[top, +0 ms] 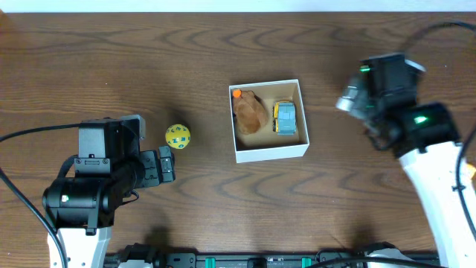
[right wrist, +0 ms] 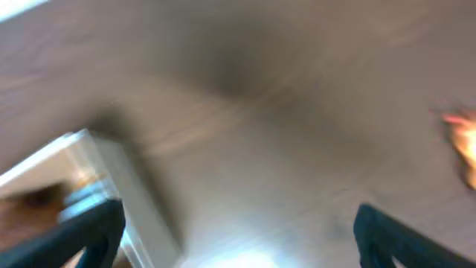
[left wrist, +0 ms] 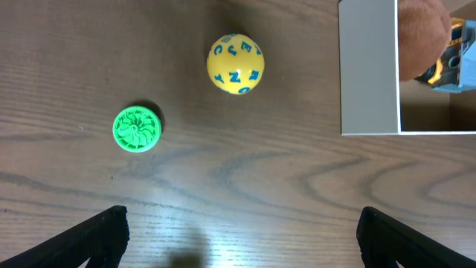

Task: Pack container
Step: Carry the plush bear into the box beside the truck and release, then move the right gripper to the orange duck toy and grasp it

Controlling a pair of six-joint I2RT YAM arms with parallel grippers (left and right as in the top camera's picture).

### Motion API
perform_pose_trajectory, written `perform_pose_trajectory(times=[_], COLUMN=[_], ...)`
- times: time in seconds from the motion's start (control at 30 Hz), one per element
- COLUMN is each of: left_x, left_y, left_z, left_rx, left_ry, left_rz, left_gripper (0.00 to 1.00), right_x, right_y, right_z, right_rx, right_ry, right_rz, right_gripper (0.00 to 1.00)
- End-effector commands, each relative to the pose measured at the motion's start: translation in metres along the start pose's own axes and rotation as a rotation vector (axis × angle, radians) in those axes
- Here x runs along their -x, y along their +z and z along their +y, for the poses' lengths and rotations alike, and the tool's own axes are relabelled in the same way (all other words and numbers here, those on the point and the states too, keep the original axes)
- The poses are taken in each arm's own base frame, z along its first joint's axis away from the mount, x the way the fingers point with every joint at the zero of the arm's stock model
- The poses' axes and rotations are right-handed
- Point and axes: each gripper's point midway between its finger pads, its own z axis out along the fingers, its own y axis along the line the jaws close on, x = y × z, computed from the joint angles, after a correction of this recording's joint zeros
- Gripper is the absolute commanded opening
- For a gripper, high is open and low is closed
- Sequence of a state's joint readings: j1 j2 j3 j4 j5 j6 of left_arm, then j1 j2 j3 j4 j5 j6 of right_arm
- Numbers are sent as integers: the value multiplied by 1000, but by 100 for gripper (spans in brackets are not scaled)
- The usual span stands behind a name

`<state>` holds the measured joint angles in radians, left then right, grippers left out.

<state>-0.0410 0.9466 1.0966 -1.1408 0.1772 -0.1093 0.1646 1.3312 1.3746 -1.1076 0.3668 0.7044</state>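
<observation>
The container (top: pixel 269 152), a square box with white walls and a tan inside, sits mid-table. It holds a brown plush toy (top: pixel 250 112) and a yellow-and-blue toy car (top: pixel 285 117). A yellow ball with blue letters (top: pixel 177 137) lies left of the box. My left gripper (top: pixel 169 165) is open and empty just below-left of the ball. In the left wrist view (left wrist: pixel 242 238) the ball (left wrist: pixel 235 64), a green ridged disc (left wrist: pixel 137 129) and the container's wall (left wrist: pixel 368 67) lie ahead of it. My right gripper (top: pixel 346 100) is open and empty to the right of the box; its view (right wrist: pixel 238 238) is blurred and shows the container's corner (right wrist: pixel 111 171).
The table is dark wood. The green disc does not show in the overhead view. A blurred orange shape (right wrist: pixel 465 141) sits at the right edge of the right wrist view. Cables run along the left and right table edges.
</observation>
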Motion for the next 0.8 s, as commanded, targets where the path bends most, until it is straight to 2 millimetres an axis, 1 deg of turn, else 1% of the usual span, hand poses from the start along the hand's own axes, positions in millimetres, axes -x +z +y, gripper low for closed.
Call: perform_pose_trajectory(times=[0.0, 0.03, 0.07, 0.1, 0.2, 0.23, 0.37, 0.47, 0.57, 0.67, 0.77], left_x=[4, 4, 4, 4, 4, 4, 4, 4, 4, 4, 3], left_y=[-3, -3, -3, -3, -3, -3, -3, -3, -3, -3, -3], left_z=[0, 0, 0, 0, 0, 0, 0, 0, 0, 0, 0], left_rx=[3, 3, 3, 3, 3, 3, 3, 3, 3, 3, 3], left_ry=[-11, -11, -11, -11, -11, -11, -11, -11, -11, -11, -12], left_rz=[-14, -14, -14, -14, -14, -14, -14, -14, -14, -14, -11], left_gripper=[98, 98, 98, 98, 98, 98, 98, 98, 98, 98, 98], right_x=[6, 7, 8, 11, 19, 21, 21, 17, 9, 6, 9], right_y=[9, 12, 14, 17, 22, 23, 35, 51, 73, 95, 112], right_z=[-45, -61, -71, -87, -131, -145, -186, -207, -226, -239, -246], right_rx=[-74, -94, -105, -126, -199, -225, -303, -347, -384, -396, -390], right_ry=[293, 348, 384, 442, 565, 588, 619, 620, 620, 576, 505], right_rz=[64, 92, 104, 116, 110, 106, 131, 170, 219, 251, 267], right_gripper=[99, 99, 99, 99, 99, 99, 99, 99, 99, 99, 99])
